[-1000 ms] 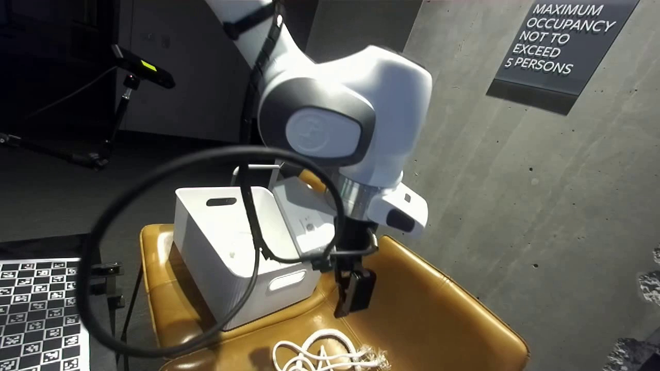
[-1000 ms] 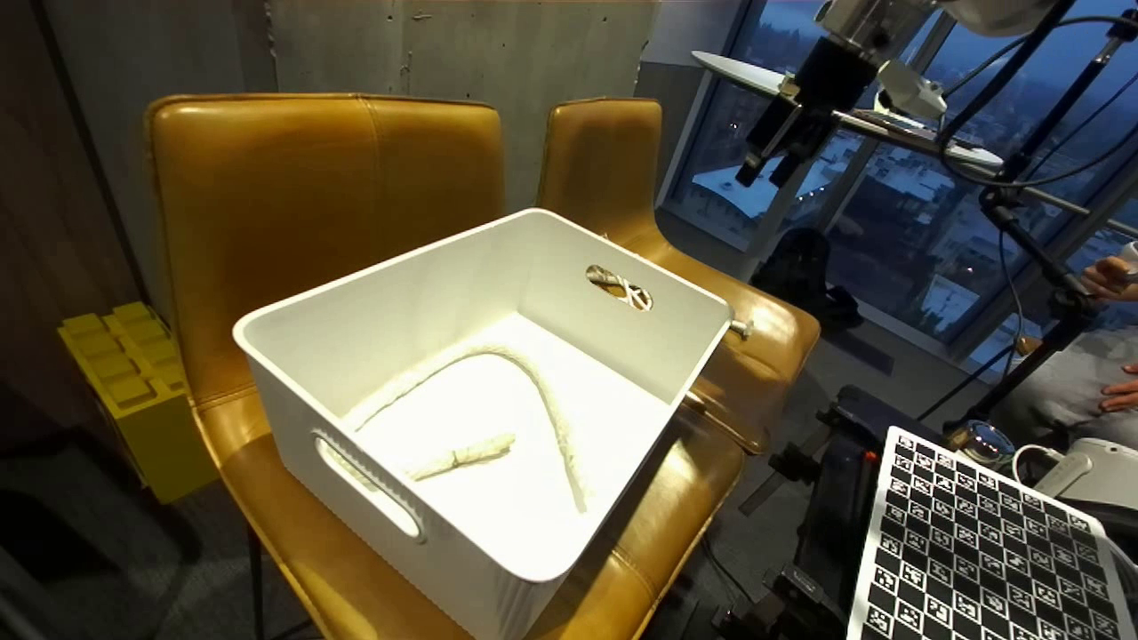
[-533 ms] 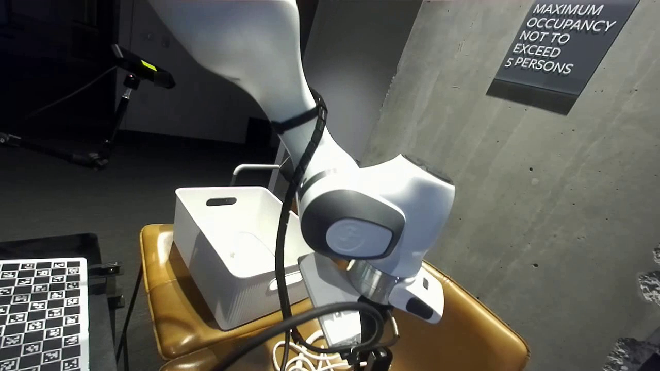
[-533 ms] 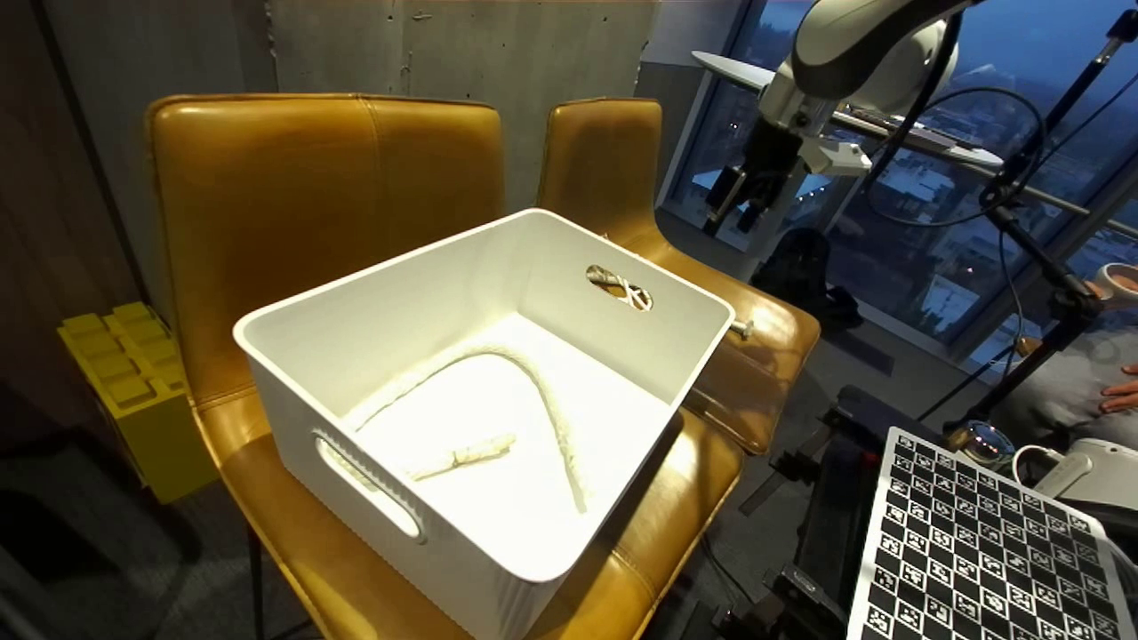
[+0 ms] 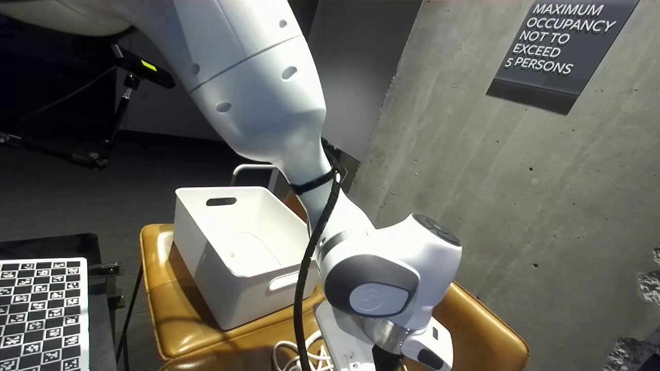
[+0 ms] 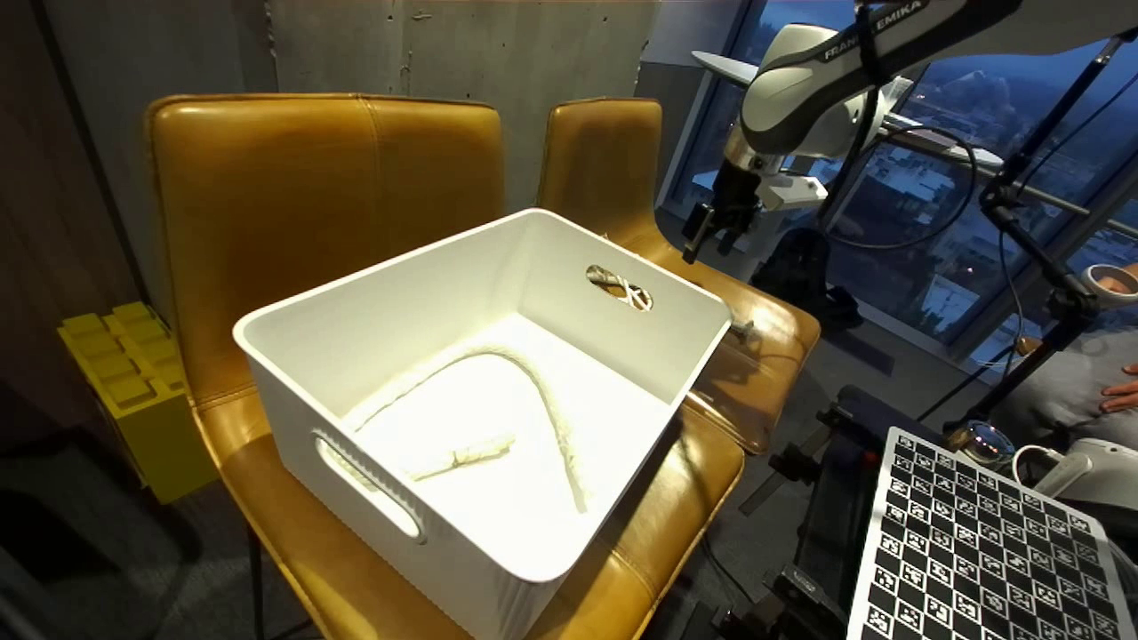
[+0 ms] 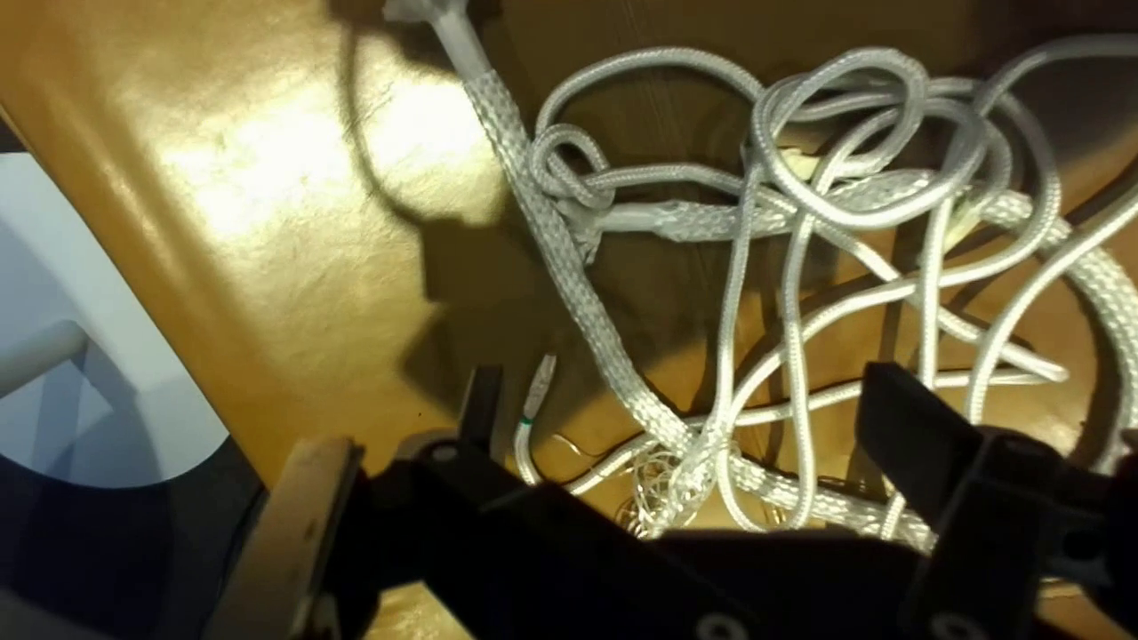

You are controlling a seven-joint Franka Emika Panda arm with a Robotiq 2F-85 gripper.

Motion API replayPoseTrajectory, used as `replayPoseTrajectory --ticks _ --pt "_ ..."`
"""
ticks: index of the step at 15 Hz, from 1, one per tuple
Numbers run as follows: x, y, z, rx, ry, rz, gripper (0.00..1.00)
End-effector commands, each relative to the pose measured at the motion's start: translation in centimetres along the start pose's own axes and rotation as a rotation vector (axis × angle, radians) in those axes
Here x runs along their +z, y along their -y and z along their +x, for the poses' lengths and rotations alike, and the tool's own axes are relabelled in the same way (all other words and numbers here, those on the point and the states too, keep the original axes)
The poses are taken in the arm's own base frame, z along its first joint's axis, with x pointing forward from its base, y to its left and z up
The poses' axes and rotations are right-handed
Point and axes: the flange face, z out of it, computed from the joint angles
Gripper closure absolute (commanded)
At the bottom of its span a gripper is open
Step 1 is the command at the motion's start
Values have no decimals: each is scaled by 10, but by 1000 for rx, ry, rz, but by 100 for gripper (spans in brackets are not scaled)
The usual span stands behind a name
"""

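Hovering with the gripper [image 7: 685, 404] above a tan leather chair seat [image 7: 293, 293], with jaws spread wide and pinching nothing visible in the wrist view. Finding, from the gap, the looped bulk of a thin white braided cord [image 7: 867, 220] toward one o'clock on the seat, with strands trailing toward six o'clock between the fingertips [image 7: 483, 400]. Meeting also a thicker woven white rope [image 7: 582, 298], with a long axis from eleven o'clock to five, bending toward four below the gap and so crossing steeply the nine-to-three line of the fingertips. Showing a frayed bunch of strands [image 7: 662, 493] at six o'clock, and a green-marked cord tip [image 7: 536, 391] near the nine-o'clock fingertip in that view. Unable to tell the height over cord and rope, or to make out any contact.

Angled in from two o'clock in an exterior view as a white Panda arm [image 6: 800, 98], bent at the wrist to aim the gripper downward with a tilt toward seven. Slanting from eleven o'clock in an exterior view, with a black cable [image 5: 309, 252] hanging from the forearm. Having, at eight o'clock of the gripper in an exterior view, a white plastic bin [image 6: 471, 578] on the neighbouring tan chair [image 6: 329, 222], with pale rope [image 6: 553, 407] inside.
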Motion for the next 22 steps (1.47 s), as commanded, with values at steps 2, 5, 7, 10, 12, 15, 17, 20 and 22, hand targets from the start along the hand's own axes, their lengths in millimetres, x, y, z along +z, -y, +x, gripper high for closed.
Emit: replayPoseTrajectory --ticks 2,5,7,10,12,15,17,20,22 --pt "8 -9 23 23 23 -26 0" --pt "19 -10 29 31 33 -39 0" --pt "31 -11 32 39 43 -47 0" --pt "50 -8 36 54 53 -59 0" --pt "65 -7 36 63 62 -69 0" --pt "83 -9 36 75 77 -84 0" --pt "92 -10 37 83 83 -94 7" --pt "101 -13 39 95 95 -109 32" --pt "104 -16 40 104 97 -117 47"
